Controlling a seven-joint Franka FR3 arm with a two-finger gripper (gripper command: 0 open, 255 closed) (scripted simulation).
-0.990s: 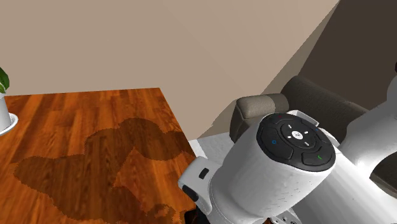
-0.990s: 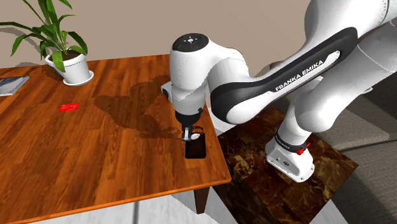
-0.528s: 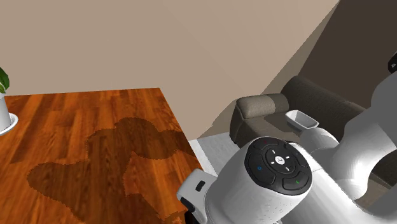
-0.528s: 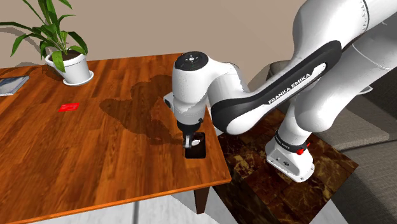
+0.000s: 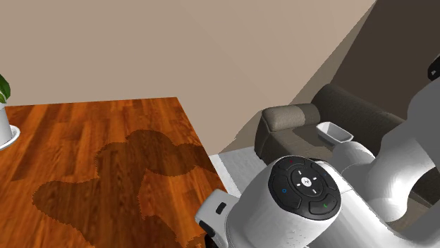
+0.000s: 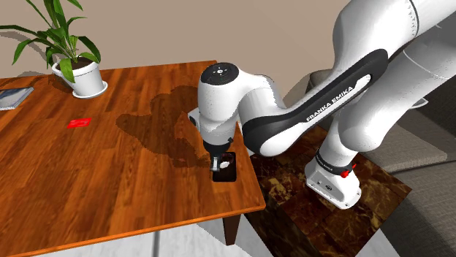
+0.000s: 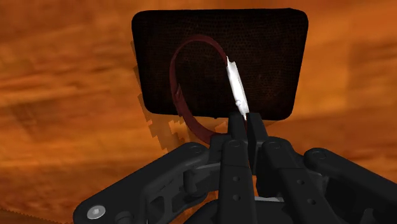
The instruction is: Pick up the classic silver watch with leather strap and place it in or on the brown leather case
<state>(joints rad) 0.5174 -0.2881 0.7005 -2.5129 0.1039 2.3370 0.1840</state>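
Observation:
In the wrist view my gripper [image 7: 247, 122] is shut on the watch, its fingertips [image 7: 238, 127] pinching the lower edge of the thin silver watch face [image 7: 235, 86]. The watch's dark red strap [image 7: 183, 105] loops out to one side of the face. Right beyond it lies the dark, nearly black case [image 7: 270, 51], flat on the wooden table. In the second exterior view my gripper [image 6: 218, 162] points straight down onto the case [image 6: 229, 174], near the table's corner closest to the stand. A pale spot of the watch [image 6: 225, 165] shows on the case.
The wooden table [image 6: 109, 168] also carries a potted plant [image 6: 73, 66], a red card [image 6: 79, 122] and a grey flat object [image 6: 14, 96], all far from the case. The table's edge runs just beside the case. The stand [image 6: 307, 212] is alongside; a sofa [image 5: 331, 113] sits behind.
The arm has sunk lower over the last second, bringing the gripper and the watch down onto the case. The case has stayed in place.

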